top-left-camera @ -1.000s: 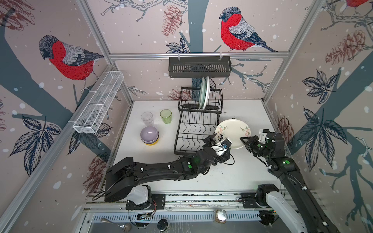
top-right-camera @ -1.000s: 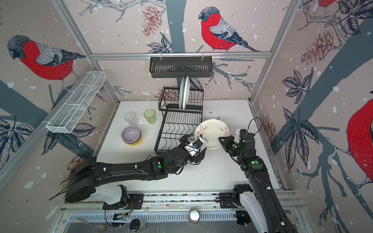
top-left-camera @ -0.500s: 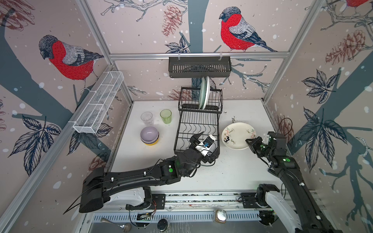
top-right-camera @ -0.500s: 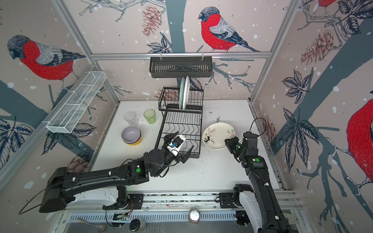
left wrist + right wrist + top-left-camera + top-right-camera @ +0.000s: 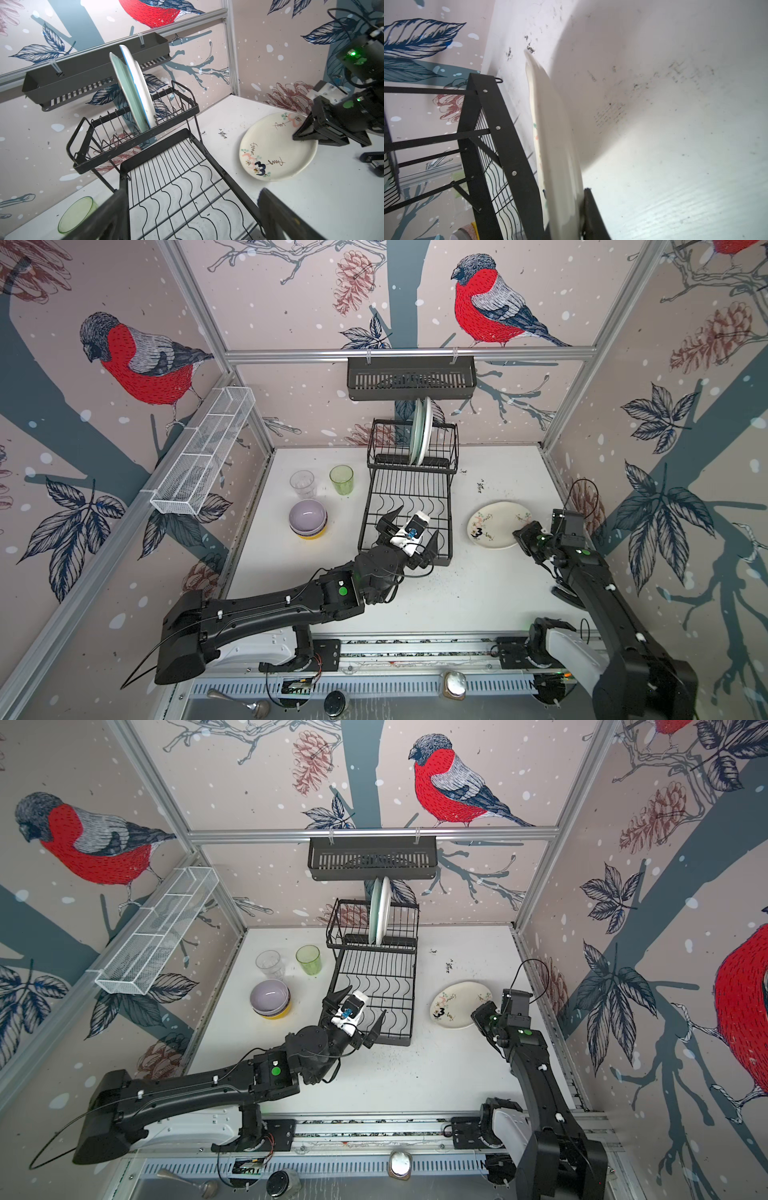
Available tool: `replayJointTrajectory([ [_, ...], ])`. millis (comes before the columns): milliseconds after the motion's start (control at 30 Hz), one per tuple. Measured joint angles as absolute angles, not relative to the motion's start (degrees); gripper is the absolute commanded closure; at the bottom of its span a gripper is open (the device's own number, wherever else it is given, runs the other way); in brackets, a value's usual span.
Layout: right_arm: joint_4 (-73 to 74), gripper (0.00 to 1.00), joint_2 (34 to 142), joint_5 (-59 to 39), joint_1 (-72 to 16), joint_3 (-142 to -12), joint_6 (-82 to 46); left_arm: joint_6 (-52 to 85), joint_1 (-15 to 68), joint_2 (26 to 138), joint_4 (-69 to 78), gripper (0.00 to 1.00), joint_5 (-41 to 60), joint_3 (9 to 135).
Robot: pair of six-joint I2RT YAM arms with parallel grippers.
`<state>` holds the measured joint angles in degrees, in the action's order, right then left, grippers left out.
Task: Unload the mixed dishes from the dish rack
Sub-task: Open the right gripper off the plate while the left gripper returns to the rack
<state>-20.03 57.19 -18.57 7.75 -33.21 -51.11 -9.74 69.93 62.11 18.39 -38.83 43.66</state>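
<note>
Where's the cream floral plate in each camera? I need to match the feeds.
Top view: cream floral plate right of the dish rack.
Top view: plate likewise right of the rack.
Left wrist: plate face-up beside the rack.
Right wrist: plate edge-on beside the rack's frame.
Shared landmark: the dish rack.

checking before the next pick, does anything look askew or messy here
The cream floral plate is tilted, one rim pinched in the right arm's jaws, not flat on the table; dark specks lie beyond it.
</note>
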Motion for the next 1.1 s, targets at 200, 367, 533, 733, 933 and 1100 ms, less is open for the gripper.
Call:
replayJointTrajectory([
  [200, -18.59, 1.00, 62.70, -18.02, 9.10, -33.74, -49.21, -5.04, 66.15, 61.21, 17.28, 0.02, -35.64, 44.01],
  [367, -14.81, 1.00, 66.48, -18.76, 9.61, -33.82, -47.97, -4.29, 65.67, 61.67, 16.25, 0.03, -34.50, 45.41],
  [533, -11.51, 0.94, 69.60, -19.62, 10.04, -33.76, -47.51, -3.38, 65.65, 61.98, 15.97, 0.02, -34.46, 45.58],
  [733, -9.72, 0.80, 71.05, -19.09, 10.68, -33.19, -46.22, -2.87, 65.58, 62.59, 15.94, 0.02, -34.50, 45.58],
  [933, -8.40, 0.80, 72.58, -17.80, 11.64, -31.16, -46.13, -1.45, 65.54, 63.24, 16.08, 0.02, -34.70, 44.69],
  [1100, -6.20, 0.81, 74.35, -17.96, 12.34, -30.83, -46.17, -0.86, 65.54, 63.53, 16.97, 0.03, -34.94, 42.76],
])
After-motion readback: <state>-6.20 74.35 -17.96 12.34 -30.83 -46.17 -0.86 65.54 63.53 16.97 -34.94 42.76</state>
